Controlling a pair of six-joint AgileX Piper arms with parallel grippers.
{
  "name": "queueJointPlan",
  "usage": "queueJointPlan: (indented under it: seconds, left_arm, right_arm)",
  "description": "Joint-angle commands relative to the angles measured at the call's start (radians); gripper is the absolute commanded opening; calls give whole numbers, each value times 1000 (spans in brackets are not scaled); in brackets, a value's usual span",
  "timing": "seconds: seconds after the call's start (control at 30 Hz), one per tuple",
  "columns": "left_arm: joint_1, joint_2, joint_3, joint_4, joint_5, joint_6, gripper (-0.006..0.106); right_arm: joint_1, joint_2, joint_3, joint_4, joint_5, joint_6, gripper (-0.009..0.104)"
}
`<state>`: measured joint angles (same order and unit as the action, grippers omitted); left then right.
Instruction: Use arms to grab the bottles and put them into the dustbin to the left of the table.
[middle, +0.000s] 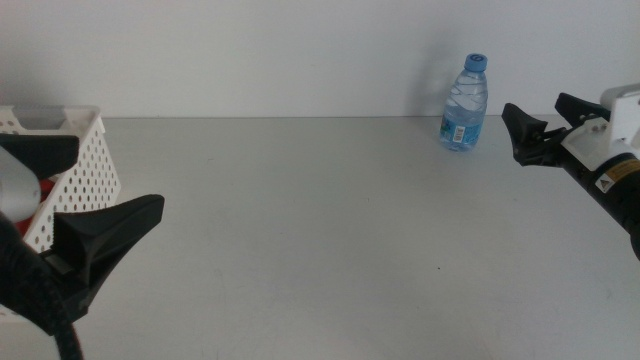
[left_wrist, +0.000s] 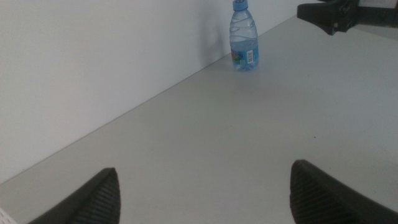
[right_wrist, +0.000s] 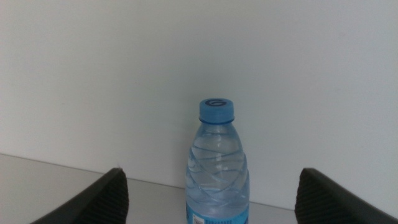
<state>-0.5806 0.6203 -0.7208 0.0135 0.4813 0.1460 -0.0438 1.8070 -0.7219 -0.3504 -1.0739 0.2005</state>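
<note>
Right gripper (middle: 540, 122), jaws spread wide, lines up on the upright water bottle (middle: 464, 104) by the table's (middle: 320, 230) back edge. Best centre low on the body. Left gripper (middle: 95, 205) waits spread beside the dustbin (middle: 80, 160).

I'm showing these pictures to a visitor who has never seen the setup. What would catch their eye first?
The clear blue-capped water bottle stands upright, alone at the far edge of the table by the wall. The right claw hangs open just to its right, apart from it, pointing at it. At the left edge sits the white perforated dustbin, something red showing inside, with the open left claw in front.
</note>
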Motion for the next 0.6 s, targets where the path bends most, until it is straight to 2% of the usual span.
queueJointPlan:
  seconds: [0.0, 0.27, 0.57]
  left_arm:
    - [-6, 0, -26, 0, -75, -15, 94]
    - [-6, 0, -26, 0, -75, -15, 94]
    - [-6, 0, -26, 0, -75, -15, 94]
  right_arm:
    - [16, 6, -99, -8, -44, -2, 94]
    - [55, 178, -393, -57, 147, 2, 94]
    - [72, 373, -658, -62, 223, 66, 94]
